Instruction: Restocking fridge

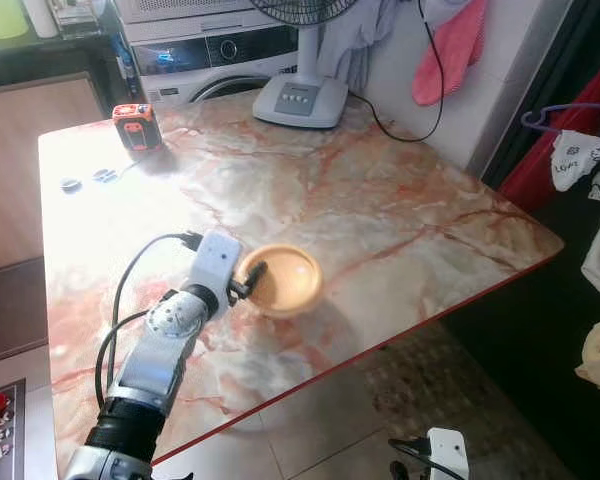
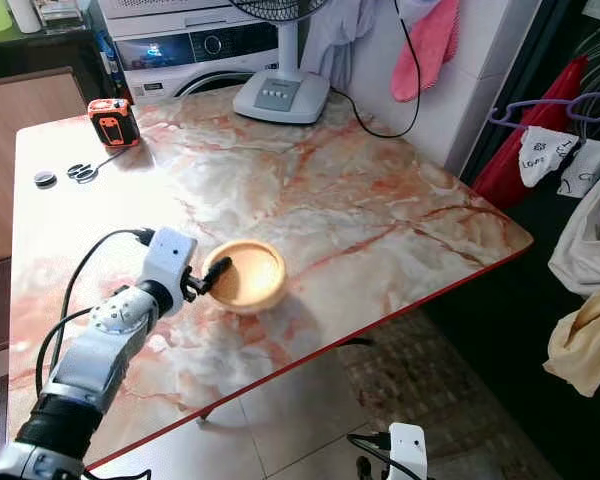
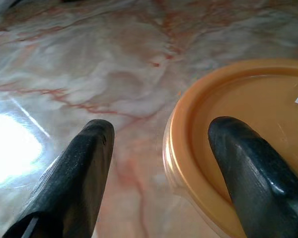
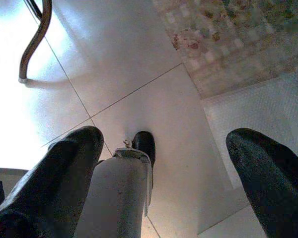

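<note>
On the marble table [image 1: 400, 220], near its front edge, sits a round orange container [image 1: 283, 280] closed with an orange lid. The left gripper [image 1: 252, 278] is at the container's left rim, fingers spread: in the left wrist view one finger [image 3: 251, 173] lies over the lid, inside the rim, and the other finger [image 3: 74, 178] sits outside the container, above the bare tabletop. The rim stands between the two fingers; contact with the lid cannot be confirmed.

At the far left corner of the table lie a red-and-black tape measure [image 1: 137, 126] and a few small dark objects [image 2: 65, 175]. A fan base [image 1: 300, 100] stands at the table's far edge, with a washing machine [image 1: 205, 55] behind it.

The right gripper [image 4: 164, 168] hangs below table height, fingers spread wide, pointing down at the white tiled floor [image 4: 124, 74]. A patterned mat [image 4: 228, 39] and a curved metal table leg [image 4: 35, 39] appear in the right wrist view.
</note>
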Robot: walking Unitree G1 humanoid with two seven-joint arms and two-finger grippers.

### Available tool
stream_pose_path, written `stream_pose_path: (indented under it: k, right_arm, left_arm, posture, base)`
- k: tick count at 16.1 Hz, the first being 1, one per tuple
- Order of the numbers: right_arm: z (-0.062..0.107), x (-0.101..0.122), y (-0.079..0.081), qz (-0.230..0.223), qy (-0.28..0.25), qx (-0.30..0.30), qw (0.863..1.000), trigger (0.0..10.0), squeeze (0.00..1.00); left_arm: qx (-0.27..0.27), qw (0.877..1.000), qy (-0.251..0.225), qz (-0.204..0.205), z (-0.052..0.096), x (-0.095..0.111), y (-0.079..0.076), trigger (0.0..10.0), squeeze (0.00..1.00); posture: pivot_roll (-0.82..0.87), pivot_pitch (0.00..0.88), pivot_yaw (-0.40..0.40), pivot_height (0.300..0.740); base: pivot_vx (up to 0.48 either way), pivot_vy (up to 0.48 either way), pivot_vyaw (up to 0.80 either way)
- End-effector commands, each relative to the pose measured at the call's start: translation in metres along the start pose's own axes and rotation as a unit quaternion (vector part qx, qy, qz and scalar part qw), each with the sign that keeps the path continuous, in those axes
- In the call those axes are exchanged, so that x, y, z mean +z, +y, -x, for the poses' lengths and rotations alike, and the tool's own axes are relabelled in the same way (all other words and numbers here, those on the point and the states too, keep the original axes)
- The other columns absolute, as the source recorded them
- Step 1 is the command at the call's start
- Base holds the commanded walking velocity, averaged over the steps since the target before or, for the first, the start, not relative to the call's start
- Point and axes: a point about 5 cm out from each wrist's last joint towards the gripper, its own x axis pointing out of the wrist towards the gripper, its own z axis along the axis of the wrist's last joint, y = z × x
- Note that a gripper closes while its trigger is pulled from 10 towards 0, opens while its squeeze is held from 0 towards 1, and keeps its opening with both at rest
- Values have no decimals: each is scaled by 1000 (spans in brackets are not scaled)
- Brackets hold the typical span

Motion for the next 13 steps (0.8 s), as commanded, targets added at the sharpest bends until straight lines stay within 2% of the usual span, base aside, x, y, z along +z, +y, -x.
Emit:
stream_pose_path:
  k: [1, 7, 13]
  right_arm:
    - [0, -2, 0, 2, 6, 0, 1000, 10000, 0]
    - [0, -2, 0, 1, 6, 0, 1000, 10000, 0]
    - [0, -1, 1, 0, 5, 1, 1000, 10000, 0]
  left_arm:
    - [-24, 999, 26, -1, 1, -9, -9, 10000, 0]
    - [-42, 999, 26, -13, 11, 1, -10, 10000, 0]
    - [-89, 995, 39, -24, 16, 4, -20, 10000, 0]
  posture:
    - [-108, 35, -34, 740]
    - [-104, 33, -30, 740]
    - [-103, 29, -28, 740]
  base:
    - [0, 0, 0]
    - [0, 0, 0]
    - [0, 0, 0]
